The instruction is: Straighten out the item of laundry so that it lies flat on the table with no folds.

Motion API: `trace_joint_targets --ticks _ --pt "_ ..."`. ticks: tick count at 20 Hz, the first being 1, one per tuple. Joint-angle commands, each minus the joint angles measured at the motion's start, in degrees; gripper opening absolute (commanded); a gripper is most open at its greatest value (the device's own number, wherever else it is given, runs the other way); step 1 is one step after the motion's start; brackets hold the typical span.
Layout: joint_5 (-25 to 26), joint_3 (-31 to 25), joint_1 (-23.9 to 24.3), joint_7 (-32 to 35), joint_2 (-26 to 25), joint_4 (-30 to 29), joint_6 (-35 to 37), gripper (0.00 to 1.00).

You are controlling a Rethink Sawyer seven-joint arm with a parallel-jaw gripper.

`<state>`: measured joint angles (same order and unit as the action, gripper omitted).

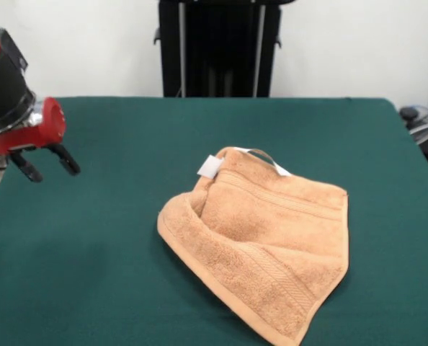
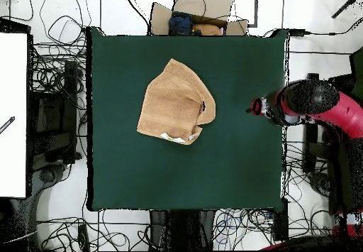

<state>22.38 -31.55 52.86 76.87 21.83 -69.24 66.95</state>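
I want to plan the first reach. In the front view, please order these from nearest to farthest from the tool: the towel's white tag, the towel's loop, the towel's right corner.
1. White tag, at the towel's upper left.
2. Loop, right of the tag, on the far edge.
3. Right corner, farthest from the tool.

Bright, even light; soft faint shadows.

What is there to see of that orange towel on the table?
The towel is peach-orange terry with woven border bands, a white tag and a loop at its far edge. It lies crumpled near the middle of the green table, one side folded over. Nothing but the table touches it; the gripper is off to one side.
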Motion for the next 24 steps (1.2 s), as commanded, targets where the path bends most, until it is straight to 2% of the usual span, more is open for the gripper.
trace_joint_targets --ticks 1,10,11,12,24 --pt "-1.25 -3.81 -1.1 -7.51 -4.95 -1.91 -2.9 1.0" --pt "-2.54 -4.47 -1.03 -6.6 -6.25 -1.89 -3.53 1.0" --pt "-2.5 -4.54 -2.84 -6.48 -9.2 1.69 -2.87 1.0" --pt "-2.69 -4.79 -3.26 -6.6 -9.88 2.65 -2.64 1.0" --pt "-5.66 -6.8 -2.56 -6.12 -11.19 1.75 -3.82 1.0"
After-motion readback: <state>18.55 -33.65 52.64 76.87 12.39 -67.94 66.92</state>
